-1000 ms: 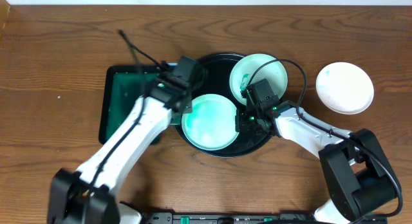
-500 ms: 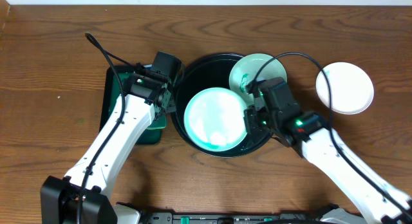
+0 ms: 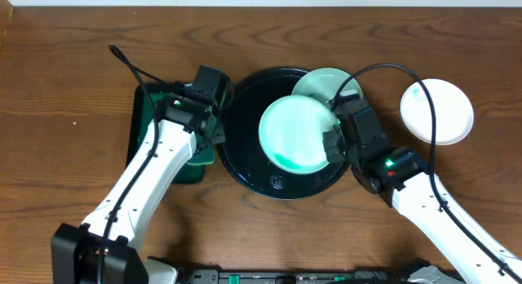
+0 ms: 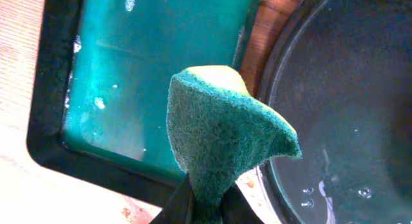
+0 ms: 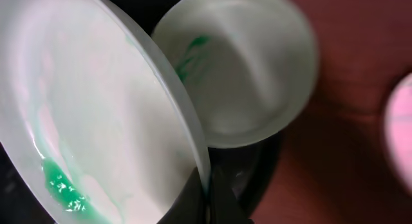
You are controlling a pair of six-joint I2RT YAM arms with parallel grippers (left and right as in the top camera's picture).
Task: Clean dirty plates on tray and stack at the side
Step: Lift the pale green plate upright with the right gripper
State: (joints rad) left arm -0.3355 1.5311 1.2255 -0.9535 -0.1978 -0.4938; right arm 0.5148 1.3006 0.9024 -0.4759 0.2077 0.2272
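Over the right half of the tray (image 3: 245,166), the smeared plate (image 3: 298,135) has been shifted rightward and tilted, its rim pinched by the right fingers (image 3: 333,142). Beside the green tray (image 4: 141,69), the sponge (image 4: 222,134) is kept pinched by the left fingers (image 4: 172,214). Behind the held plate, a second plate (image 5: 251,76) is seen.

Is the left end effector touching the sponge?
Touching. The left wrist view shows the sponge pinched at its lower tip by the left end effector.

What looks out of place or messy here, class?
The plate gripped at its rim by the right gripper hangs over the tray, overlapping a second plate, with green liquid pooled along one edge. Droplets dot the tray.
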